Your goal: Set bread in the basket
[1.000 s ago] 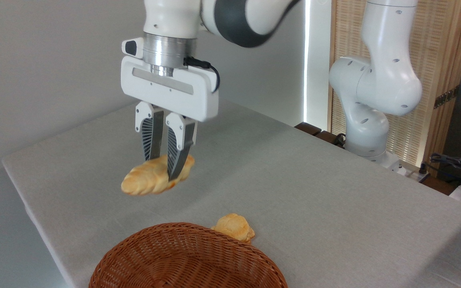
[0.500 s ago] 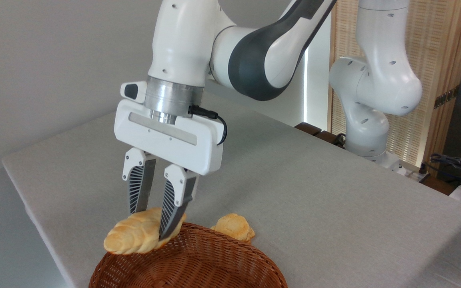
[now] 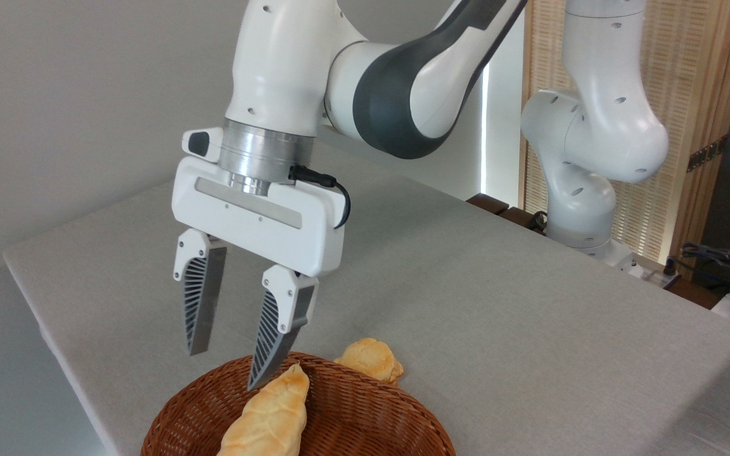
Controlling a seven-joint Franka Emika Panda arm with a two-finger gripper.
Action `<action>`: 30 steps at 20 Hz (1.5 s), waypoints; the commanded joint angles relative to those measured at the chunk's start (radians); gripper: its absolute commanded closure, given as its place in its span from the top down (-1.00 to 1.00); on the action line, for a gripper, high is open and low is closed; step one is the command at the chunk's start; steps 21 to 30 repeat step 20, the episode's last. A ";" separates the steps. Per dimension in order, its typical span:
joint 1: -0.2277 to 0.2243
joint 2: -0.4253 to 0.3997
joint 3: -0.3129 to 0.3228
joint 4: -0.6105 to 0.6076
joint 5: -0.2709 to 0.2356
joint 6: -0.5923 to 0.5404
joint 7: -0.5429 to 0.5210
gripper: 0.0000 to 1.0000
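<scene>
The bread (image 3: 270,415), a long golden braided loaf, lies inside the reddish-brown wicker basket (image 3: 371,418) at the bottom of the view, one tapered end near the far rim. My gripper (image 3: 225,368) hangs open just above the basket's far-left rim, with nothing between its ribbed fingers (image 3: 197,310). One fingertip sits close to the loaf's upper end; whether it touches is unclear.
A small lumpy golden roll (image 3: 370,361) rests on the grey table (image 3: 498,316) just behind the basket's far rim. A second robot arm stands at the table's far right, with cables beyond. The table's left edge runs close to the basket.
My gripper carried the bread down and toward the basket, then opened. The loaf dropped from the fingers and now lies in the basket.
</scene>
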 commanded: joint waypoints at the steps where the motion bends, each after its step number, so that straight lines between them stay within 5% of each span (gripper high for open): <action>1: -0.009 -0.009 0.005 0.068 -0.006 -0.022 -0.035 1.00; 8: -0.020 -0.039 -0.089 0.243 -0.028 -0.519 -0.035 1.00; 11: -0.020 -0.036 -0.095 0.256 -0.034 -0.650 0.008 1.00; 20: -0.012 -0.029 -0.076 0.277 -0.089 -0.733 0.187 1.00; 30: -0.012 -0.029 -0.076 0.277 -0.089 -0.733 0.187 1.00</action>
